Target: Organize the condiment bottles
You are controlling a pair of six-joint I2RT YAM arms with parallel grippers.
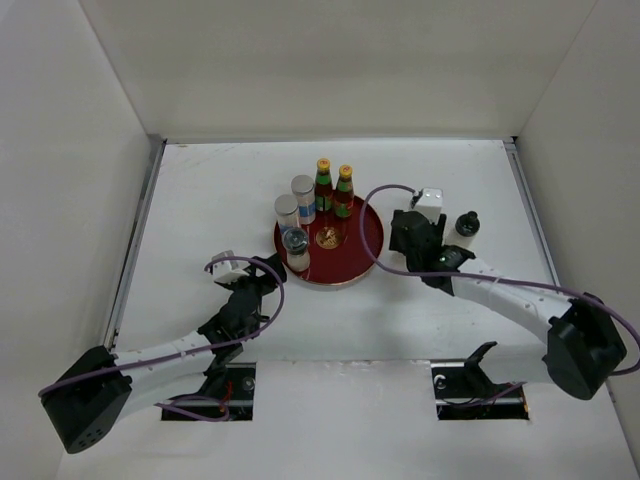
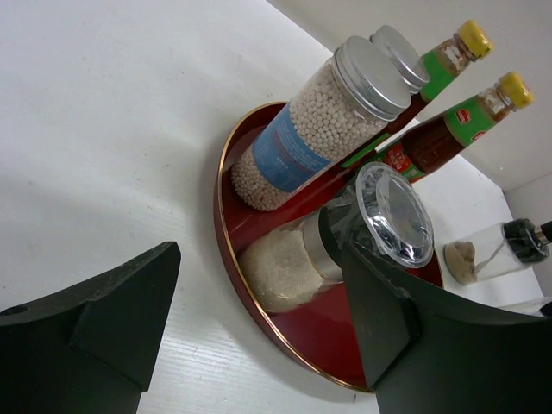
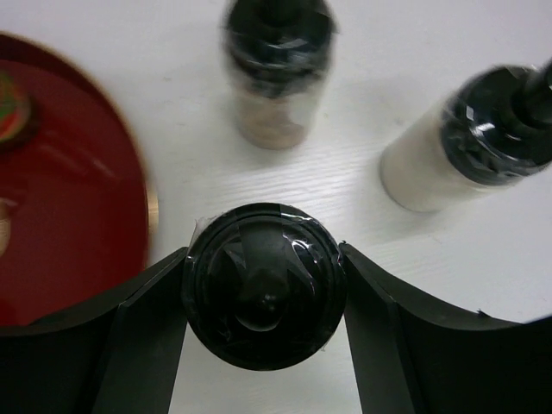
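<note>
The round red tray (image 1: 368, 232) holds two red sauce bottles (image 1: 323, 184) (image 1: 344, 190), two grey-topped shakers (image 1: 303, 197) (image 1: 287, 214) and a pale clear-capped bottle (image 1: 296, 247). My left gripper (image 1: 262, 283) is open and empty at the tray's near-left rim. In the left wrist view (image 2: 250, 323) that pale bottle (image 2: 289, 269) lies just past its right finger (image 2: 379, 302). My right gripper (image 3: 263, 285) is shut on a black-capped bottle (image 3: 263, 276) seen from above, just right of the tray (image 3: 69, 207). Two more black-capped bottles (image 3: 276, 73) (image 3: 466, 147) stand on the table beyond it.
In the top view one black-capped bottle (image 1: 464, 227) stands right of the right gripper (image 1: 415, 245). White walls enclose the table on the left, back and right. Cables loop over both wrists.
</note>
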